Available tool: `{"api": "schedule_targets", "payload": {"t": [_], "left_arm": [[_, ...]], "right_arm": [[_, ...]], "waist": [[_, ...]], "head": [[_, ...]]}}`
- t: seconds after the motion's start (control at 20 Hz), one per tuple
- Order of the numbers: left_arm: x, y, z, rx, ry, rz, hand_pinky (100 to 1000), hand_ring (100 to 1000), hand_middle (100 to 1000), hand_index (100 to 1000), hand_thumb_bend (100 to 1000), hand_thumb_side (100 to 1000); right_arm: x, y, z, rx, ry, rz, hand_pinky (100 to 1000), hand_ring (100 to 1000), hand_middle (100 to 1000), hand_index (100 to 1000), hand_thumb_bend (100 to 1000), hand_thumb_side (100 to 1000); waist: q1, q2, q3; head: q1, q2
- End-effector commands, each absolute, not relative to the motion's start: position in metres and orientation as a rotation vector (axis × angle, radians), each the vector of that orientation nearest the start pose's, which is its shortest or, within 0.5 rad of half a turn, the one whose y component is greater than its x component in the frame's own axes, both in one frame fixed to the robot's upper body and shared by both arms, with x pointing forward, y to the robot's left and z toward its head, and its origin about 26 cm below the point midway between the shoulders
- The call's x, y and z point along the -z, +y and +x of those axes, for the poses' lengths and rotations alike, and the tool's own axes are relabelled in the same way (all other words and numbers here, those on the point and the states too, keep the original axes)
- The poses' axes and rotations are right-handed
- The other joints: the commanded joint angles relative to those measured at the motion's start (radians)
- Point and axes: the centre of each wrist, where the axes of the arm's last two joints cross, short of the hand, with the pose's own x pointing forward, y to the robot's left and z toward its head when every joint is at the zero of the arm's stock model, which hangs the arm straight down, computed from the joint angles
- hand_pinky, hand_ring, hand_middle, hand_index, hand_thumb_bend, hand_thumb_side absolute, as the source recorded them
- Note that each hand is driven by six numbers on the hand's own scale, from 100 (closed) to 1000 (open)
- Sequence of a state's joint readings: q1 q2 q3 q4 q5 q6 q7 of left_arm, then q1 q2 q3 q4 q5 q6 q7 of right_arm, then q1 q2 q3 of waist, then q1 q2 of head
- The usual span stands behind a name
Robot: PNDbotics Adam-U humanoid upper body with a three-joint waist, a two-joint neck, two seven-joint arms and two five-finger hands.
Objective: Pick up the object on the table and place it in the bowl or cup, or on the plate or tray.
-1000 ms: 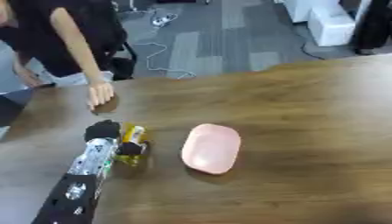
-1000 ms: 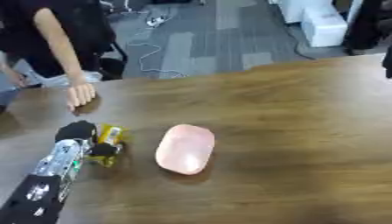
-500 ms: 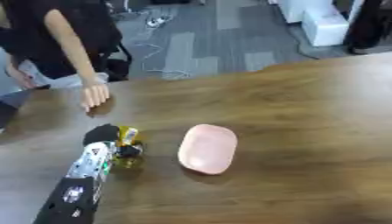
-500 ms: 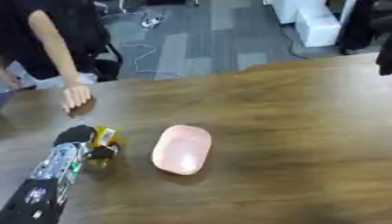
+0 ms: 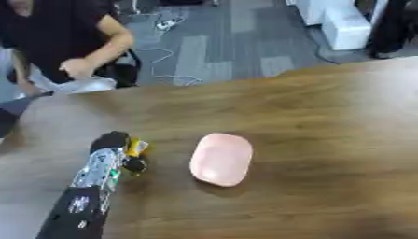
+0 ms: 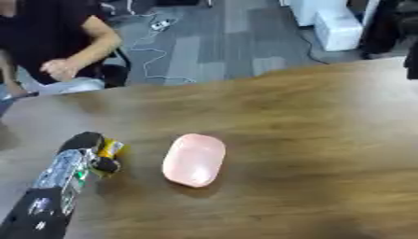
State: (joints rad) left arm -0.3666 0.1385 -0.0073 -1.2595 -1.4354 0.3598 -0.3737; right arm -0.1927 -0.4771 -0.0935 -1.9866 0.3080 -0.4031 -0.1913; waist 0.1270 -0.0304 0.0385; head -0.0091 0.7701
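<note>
One step: left hand [image 5: 114,148], fingers clamped on small yellow object [image 5: 135,147], near bench's [image 5: 326,121] left edge.
Next: carry it over the oval pink plastic tray [image 5: 220,158] and release.

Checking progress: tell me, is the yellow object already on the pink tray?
No: the yellow object is in the left hand, beside the pink tray, not on it.

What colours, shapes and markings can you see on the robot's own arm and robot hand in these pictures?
One arm shows, the left: a black lower segment, then a silver metallic forearm with small green lights, ending in a rounded black left robot hand. No cables or sleeves are visible.
</note>
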Motion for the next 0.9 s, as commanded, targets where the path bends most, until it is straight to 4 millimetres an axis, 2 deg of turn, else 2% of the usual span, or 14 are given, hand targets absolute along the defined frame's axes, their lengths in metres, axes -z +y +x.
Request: {"api": "schedule_targets", "payload": {"t": [0.05,0.15,0.4,0.65,0.9], "left_arm": [[-0.036,0.244,0.373,1.085,-0.906,1.113,100,100,100,160,139,100],[-0.046,0.240,0.375,1.083,-0.965,1.124,100,100,100,160,127,100],[-0.089,0.226,0.380,1.161,-1.155,1.089,100,100,100,163,106,100],[-0.127,0.205,0.374,1.207,-1.362,1.000,100,100,100,168,100,100],[-0.138,0.182,0.363,1.279,-1.511,0.838,100,113,117,216,121,100]], "right_arm": [[-0.202,-0.316,0.286,0.746,3.329,0.927,100,188,271,671,127,1000],[-0.201,-0.316,0.286,0.750,3.330,0.926,100,186,269,671,130,1000],[-0.201,-0.316,0.286,0.764,3.331,0.921,100,184,266,671,134,1000],[-0.200,-0.315,0.286,0.776,3.333,0.916,100,179,259,672,142,1000],[-0.201,-0.315,0.286,0.781,3.333,0.911,100,178,257,670,146,1000]], "waist": [[-0.007,-0.006,-0.001],[-0.007,-0.006,-0.003],[-0.005,-0.006,-0.006],[-0.004,-0.003,-0.010],[-0.004,0.000,-0.013]], "head": [[0.004,0.000],[0.005,0.000],[0.011,0.000],[0.018,0.000],[0.016,0.000]]}}
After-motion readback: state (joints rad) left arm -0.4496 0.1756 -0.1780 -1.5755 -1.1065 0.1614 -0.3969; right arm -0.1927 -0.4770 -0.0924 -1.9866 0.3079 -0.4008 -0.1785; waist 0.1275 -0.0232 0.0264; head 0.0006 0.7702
